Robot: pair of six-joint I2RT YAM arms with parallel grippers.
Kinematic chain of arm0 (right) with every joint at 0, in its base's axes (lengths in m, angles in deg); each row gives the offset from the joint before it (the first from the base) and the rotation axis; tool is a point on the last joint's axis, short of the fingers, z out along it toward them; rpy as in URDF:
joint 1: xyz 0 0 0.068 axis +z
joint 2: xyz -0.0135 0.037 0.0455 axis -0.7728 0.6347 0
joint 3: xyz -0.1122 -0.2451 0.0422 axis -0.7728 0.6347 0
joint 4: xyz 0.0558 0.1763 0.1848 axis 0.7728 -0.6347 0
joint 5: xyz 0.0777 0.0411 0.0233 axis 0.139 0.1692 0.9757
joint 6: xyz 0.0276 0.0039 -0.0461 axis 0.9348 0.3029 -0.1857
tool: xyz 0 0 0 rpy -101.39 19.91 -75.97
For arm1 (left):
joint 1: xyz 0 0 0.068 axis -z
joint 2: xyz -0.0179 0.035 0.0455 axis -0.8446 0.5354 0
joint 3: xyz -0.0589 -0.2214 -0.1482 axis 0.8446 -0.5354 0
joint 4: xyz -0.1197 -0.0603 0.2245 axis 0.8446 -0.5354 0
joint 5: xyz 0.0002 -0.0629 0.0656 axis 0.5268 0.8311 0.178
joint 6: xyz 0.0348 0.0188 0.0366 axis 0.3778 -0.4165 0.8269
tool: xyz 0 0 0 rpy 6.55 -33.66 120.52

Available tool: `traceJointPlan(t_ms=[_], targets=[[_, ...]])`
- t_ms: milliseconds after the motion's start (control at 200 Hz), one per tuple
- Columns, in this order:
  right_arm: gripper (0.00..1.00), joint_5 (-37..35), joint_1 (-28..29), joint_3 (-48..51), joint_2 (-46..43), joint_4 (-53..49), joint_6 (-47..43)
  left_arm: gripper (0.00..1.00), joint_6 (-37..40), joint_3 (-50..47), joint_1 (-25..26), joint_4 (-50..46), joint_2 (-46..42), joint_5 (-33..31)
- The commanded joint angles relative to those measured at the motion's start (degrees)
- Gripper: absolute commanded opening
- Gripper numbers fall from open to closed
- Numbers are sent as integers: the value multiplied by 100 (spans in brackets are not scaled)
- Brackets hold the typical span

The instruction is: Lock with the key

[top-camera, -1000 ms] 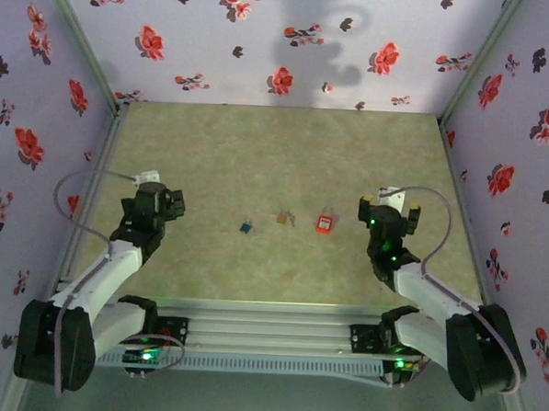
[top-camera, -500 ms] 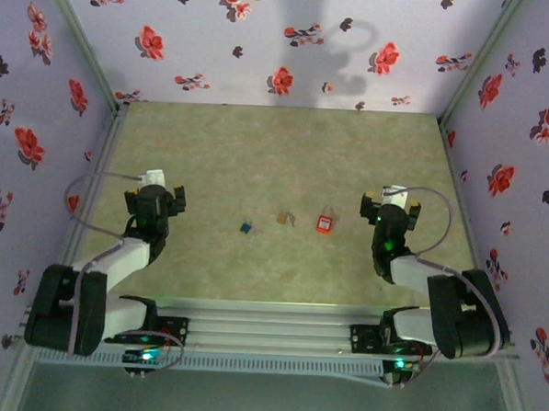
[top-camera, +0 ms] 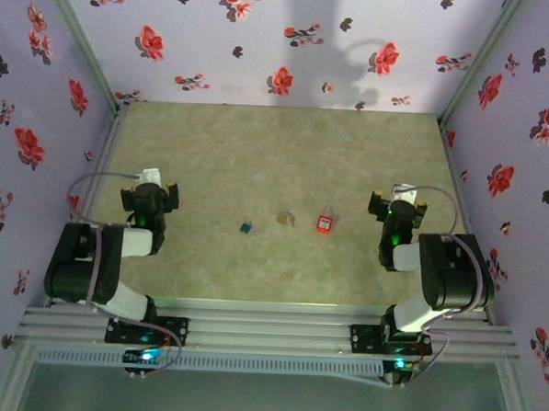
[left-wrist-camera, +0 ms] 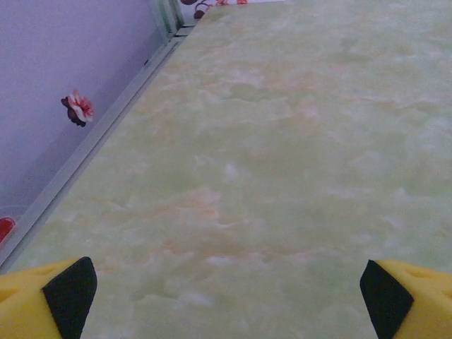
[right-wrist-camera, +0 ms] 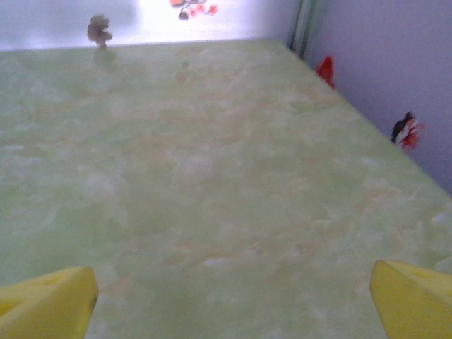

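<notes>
Green table (top-camera: 259, 149) bears padlock (top-camera: 324, 223) and key (top-camera: 285, 219) — left pincer (left-wrist-camera: 226, 295), right pincer (right-wrist-camera: 233, 296) spread.

The top external camera is looking steeply down from above and behind the arms, taking in the whole counter (top-camera: 277, 160). The wrist cameras are riding low and close behind the left gripper (left-wrist-camera: 227, 293) and right gripper (right-wrist-camera: 233, 296), facing forward across that same counter.
</notes>
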Motion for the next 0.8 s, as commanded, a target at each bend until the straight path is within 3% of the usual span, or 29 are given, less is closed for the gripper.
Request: traceJointPlan(t_ms=[0,45,130,795], targets=[[99,520,-62,-212,-9,-220,237,100,-236,-58,-144,680,167,303],[100,543,-74,-189,96,-28,212,100,-196,-75,-148,776,201,303],[99,596,-179,-431,-29,-713,413,100,-218,-66,-155,744,194,354],[99,837,-288,-396,2,-580,437,100,-195,-84,-171,772,191,404]])
